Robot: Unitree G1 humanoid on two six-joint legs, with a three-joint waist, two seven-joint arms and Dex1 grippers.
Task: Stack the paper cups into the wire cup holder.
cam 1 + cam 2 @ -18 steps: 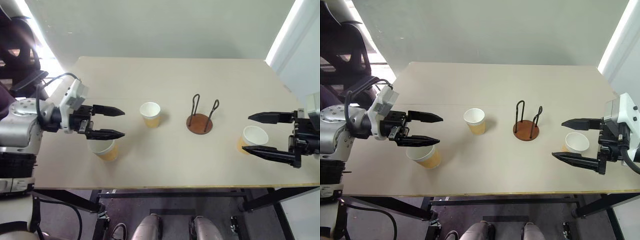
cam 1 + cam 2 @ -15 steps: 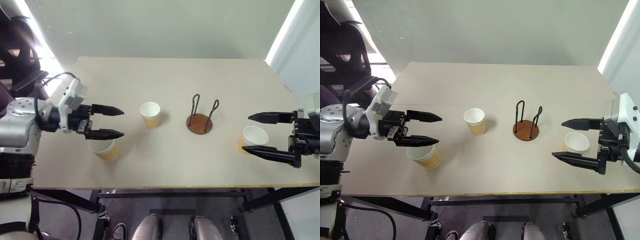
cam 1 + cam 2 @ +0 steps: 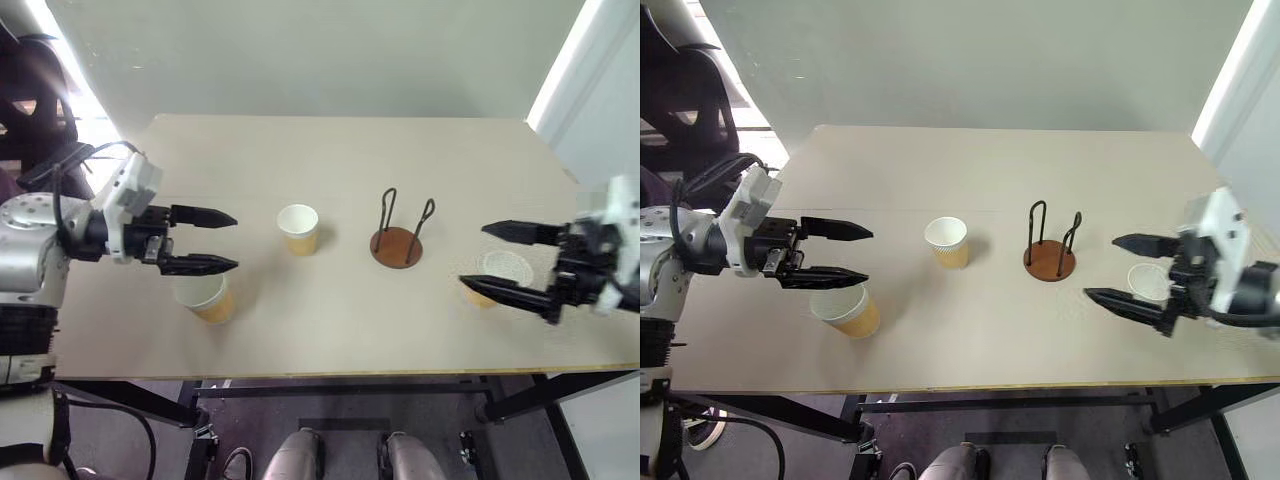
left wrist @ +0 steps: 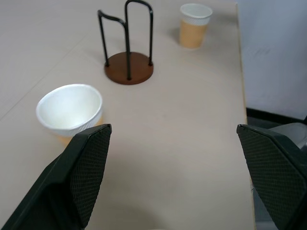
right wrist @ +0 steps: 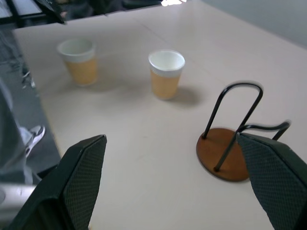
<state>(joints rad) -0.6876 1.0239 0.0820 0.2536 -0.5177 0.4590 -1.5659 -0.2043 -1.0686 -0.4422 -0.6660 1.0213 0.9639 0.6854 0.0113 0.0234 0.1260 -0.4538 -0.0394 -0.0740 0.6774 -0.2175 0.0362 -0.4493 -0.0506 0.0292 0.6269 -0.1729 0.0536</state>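
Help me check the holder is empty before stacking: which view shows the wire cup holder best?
The left wrist view: the wire cup holder stands whole, both loops and empty disc base plain. The right wrist view hides part of its base behind a finger. The eye views show it small, from above.

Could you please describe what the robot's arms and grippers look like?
Each gripper, left gripper and right gripper, has two long, pointed black fingers; the wrist views show textured inner pads. White housings sit behind them, the left arm has silver-grey joints, and black cables loop over its wrist.
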